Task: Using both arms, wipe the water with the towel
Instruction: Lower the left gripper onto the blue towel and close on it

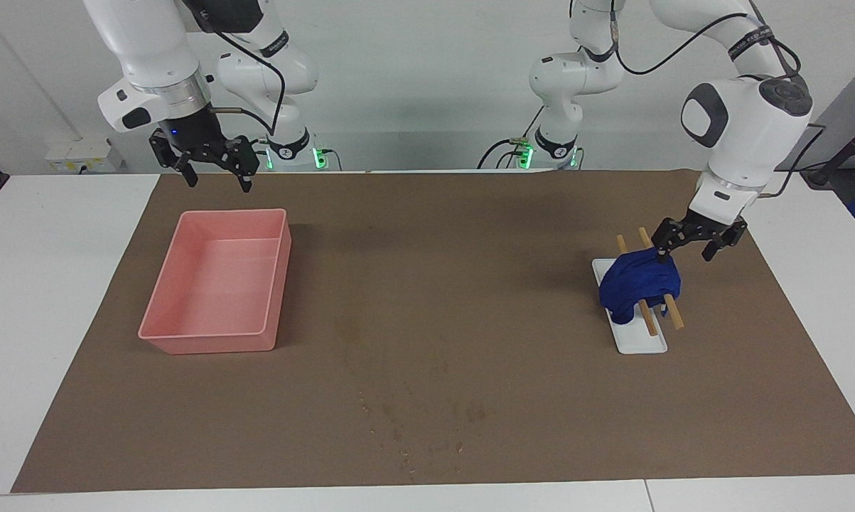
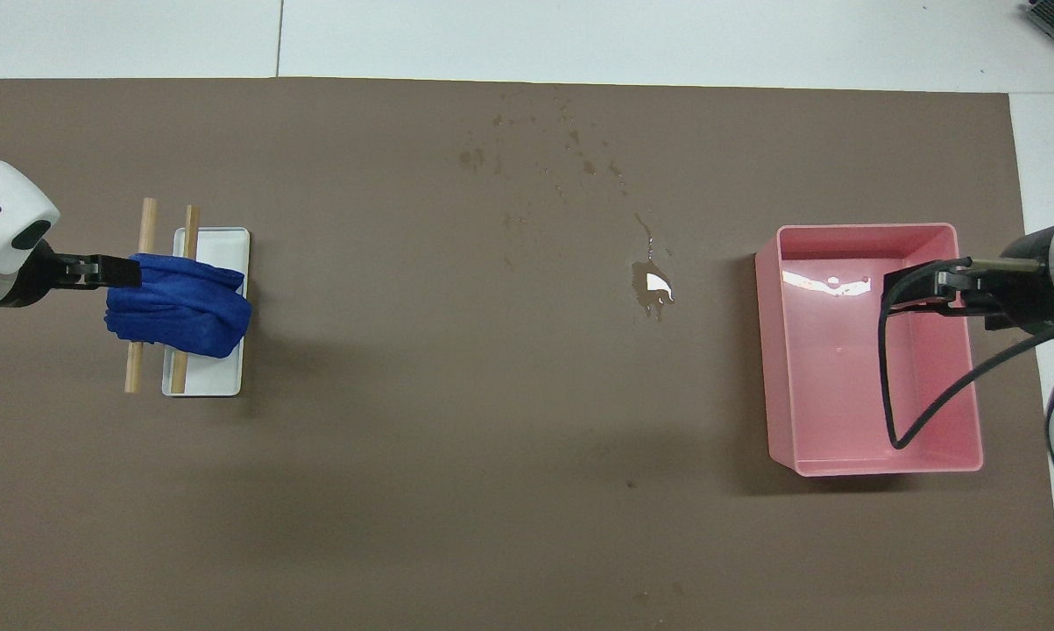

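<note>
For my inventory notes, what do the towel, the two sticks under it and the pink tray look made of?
Towel: soft blue fabric, matte, wrinkly folds. Sticks: probably bare wood, tan and dull. Tray: likely moulded plastic, smooth, with glossy glare spots in the overhead view.

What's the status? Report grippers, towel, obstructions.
Left gripper open at the towel, not gripping. Right gripper open over pink tray, waiting. Towel draped on two wooden sticks. Nothing blocking.
</note>
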### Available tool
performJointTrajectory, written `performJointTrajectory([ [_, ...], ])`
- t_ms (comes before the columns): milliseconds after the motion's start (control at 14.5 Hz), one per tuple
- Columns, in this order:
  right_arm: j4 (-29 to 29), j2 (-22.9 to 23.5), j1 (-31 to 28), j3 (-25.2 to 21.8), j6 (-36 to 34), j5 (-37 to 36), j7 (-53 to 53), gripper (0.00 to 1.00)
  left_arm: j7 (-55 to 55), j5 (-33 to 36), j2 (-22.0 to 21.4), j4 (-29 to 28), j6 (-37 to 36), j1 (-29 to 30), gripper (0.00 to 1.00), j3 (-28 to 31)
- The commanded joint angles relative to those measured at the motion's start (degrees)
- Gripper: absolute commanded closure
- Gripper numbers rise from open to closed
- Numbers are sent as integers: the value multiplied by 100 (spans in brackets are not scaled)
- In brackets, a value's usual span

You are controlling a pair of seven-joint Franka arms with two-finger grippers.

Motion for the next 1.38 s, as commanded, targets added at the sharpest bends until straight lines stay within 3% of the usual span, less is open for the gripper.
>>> performJointTrajectory([
  [0,-164,-154,-80,32,77,94,35,0,-138,99,-135,-478,518,17,0,-37],
  [414,-164,-154,-80,32,77,94,17,0,-103,99,-99,-655,740,-18,2,-46],
  [828,-164,-154,-80,32,77,94,26,0,-130,99,-99,-699,775,-62,44,-46],
  [966,-164,-154,-80,32,77,94,35,0,-121,99,-99,-699,767,-71,51,-46],
  [1310,-164,-154,-72,32,95,94,35,0,-112,99,-38,-602,670,-62,94,-46],
])
